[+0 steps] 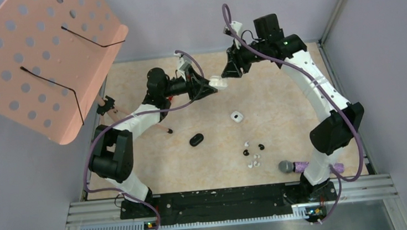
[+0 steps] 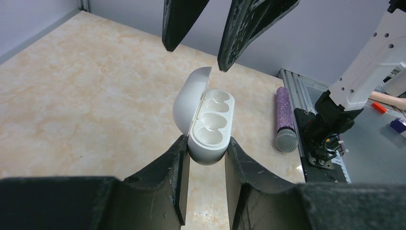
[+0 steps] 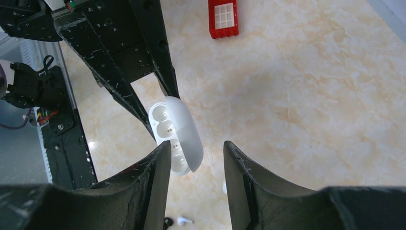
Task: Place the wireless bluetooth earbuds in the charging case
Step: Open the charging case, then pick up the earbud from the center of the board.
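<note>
While the left gripper clamps the open case and the right gripper gapes, the top view adds scattered earbuds.

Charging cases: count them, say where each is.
3: an open white case in the left gripper, a second white case on the table, a black case left of it.

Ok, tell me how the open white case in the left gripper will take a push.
The charging case looks smooth and rounded, pinched only at one end by the left gripper, so a push may make it slip or pivot. Its hinged lid stands open and would probably swing if nudged. The shell looks rigid.
</note>
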You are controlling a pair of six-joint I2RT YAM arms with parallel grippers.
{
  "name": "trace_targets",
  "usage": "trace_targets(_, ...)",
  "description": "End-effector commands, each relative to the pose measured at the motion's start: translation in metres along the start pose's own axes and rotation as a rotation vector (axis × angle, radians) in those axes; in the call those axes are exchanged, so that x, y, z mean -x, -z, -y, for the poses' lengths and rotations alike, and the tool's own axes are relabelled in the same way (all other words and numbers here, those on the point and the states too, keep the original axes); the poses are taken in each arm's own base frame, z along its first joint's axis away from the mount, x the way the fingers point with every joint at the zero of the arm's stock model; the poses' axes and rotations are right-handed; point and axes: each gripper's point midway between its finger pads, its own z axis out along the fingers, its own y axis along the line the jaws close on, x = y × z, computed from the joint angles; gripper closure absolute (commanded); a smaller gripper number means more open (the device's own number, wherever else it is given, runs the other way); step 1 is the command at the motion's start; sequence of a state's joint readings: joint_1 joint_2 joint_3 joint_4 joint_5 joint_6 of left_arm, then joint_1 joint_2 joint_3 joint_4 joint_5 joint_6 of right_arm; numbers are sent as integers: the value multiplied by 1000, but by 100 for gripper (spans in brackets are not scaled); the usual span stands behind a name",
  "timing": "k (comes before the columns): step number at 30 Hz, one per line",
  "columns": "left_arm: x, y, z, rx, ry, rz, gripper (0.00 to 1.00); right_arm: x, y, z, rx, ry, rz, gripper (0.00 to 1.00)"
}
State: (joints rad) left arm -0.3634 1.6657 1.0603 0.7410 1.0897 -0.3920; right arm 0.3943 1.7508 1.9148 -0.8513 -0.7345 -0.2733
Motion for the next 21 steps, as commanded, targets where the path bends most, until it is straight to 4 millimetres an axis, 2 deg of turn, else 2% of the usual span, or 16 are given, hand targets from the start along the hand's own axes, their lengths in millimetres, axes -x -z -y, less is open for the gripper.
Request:
trace_targets(1, 6, 3, -8, 44, -3, 34, 100, 47, 38, -7, -43, 61, 133, 55)
trace_targets(3, 7, 5, -11, 61, 15, 42, 100, 44, 49, -5, -66, 56, 135, 52)
trace_targets(6, 10, 9, -14, 86, 50, 54, 100, 19, 59, -1, -118, 51, 95, 49)
trace_targets(8, 13, 13, -16, 104, 73, 60, 100, -7, 60, -2, -129, 26, 58, 45)
trace_targets(10, 15, 17, -16, 119, 91, 62, 100, -38, 57, -7, -126, 12, 23, 34)
trace_targets(11, 15, 19, -17, 127, 96, 61, 100, -55, 55, -9, -125, 9, 6, 33)
trace_targets(12, 14, 21, -17, 137, 100, 61, 100, -81, 50, -10, -129, -5, -26, 32)
trace_targets(16, 14, 28, -21, 180, 124, 67, 100, -137, 46, -7, -163, 73, -103, 39)
trace_targets(21, 14, 34, -21, 210, 147, 71, 100, -190, 41, -4, -129, 244, -239, 61)
